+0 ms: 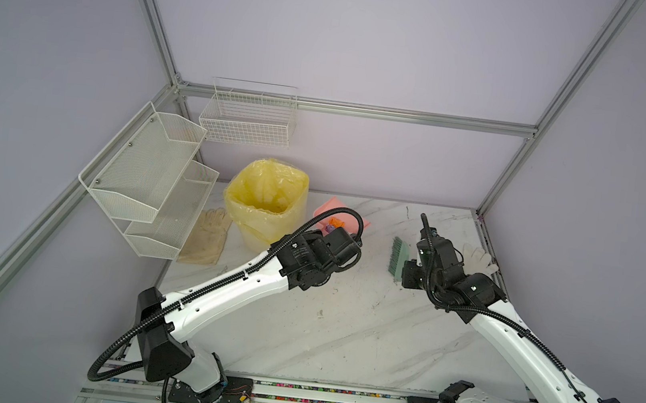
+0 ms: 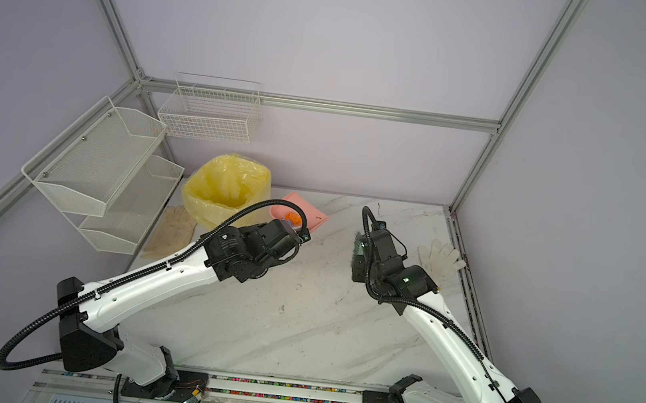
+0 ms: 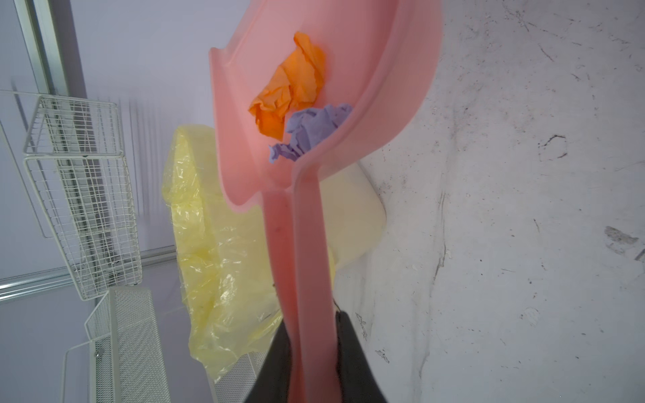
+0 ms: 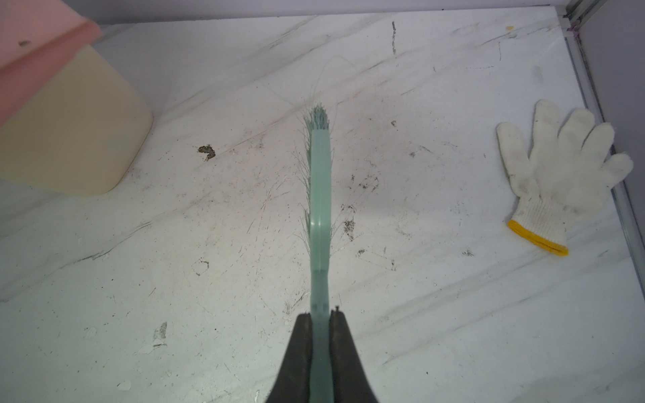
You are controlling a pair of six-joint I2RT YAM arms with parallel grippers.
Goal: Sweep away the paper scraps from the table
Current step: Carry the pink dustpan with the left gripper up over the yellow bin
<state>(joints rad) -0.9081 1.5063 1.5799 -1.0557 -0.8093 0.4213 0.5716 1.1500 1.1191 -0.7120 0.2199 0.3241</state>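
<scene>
The paper scraps (image 3: 296, 104), one orange wad and one pale purple wad, lie touching each other inside the pink dustpan (image 3: 237, 139), gathered against its curved back wall near the root of the handle. No other scraps are made out on the table (image 1: 339, 330). The wads are judged to be very light, soft and loosely crumpled. A pinch would crush them, not break them, and a jolt could scatter them. They are therefore better carried in the pan than grasped singly, and they should slide off the smooth plastic once it is tipped. The pan is held clear of the table just beside the bin (image 1: 247, 224), on the side towards the right arm. It is rolled partly onto one side and is not yet over the bin's mouth. Its long handle is clamped in the left gripper (image 3: 310, 338). Farther from the bin, the brush (image 4: 319, 195) is gripped by its handle in the clenched right gripper (image 4: 320, 321); whether its bristles touch the top cannot be told. Beyond the brush, well apart from the bin, a white glove (image 4: 558, 167) lies flat. A second glove (image 1: 208, 234) lies just beside the bin on the opposite side, below the wire shelves (image 1: 148, 177).
</scene>
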